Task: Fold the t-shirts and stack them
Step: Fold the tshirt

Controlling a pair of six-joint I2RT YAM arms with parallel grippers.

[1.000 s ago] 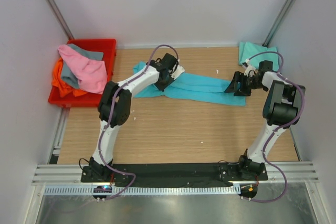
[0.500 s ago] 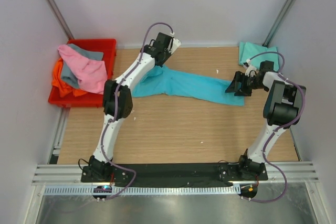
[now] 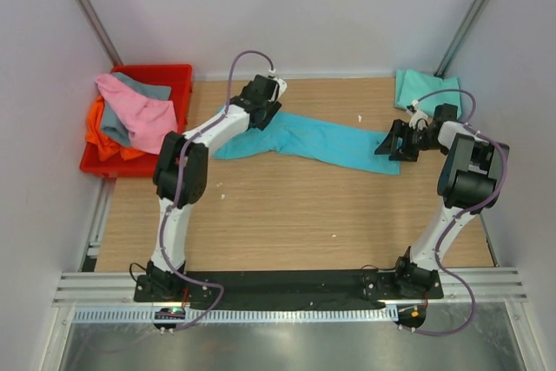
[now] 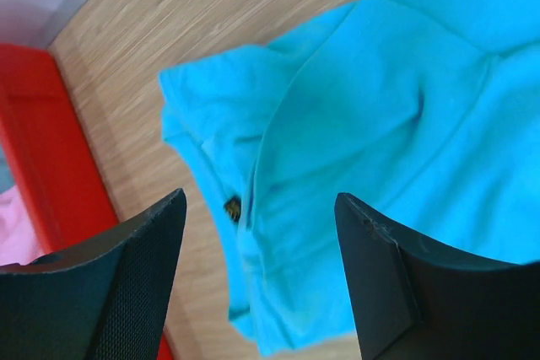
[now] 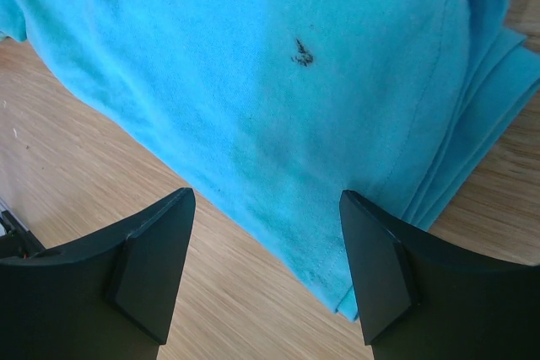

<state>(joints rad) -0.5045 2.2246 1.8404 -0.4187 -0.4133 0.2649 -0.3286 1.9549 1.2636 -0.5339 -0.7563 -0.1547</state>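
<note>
Folding in hand: the bright turquoise-blue cloth t-shirt (image 3: 321, 141) lies stretched near the desk's far edge. Left gripper (image 4: 260, 201) and right gripper (image 5: 267, 196) hover over its ends, jaws released. Next move, as judged: grasp both ends.

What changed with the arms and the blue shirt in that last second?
The left fingers swung outward off the turquoise t-shirt, then came partway back, open. The shirt's bunched left end now lies flatter. The right fingers, the mint t-shirt and the red crate barely moved.

Pale walls (image 3: 287, 6) enclose a wooden table (image 3: 287, 206).
</note>
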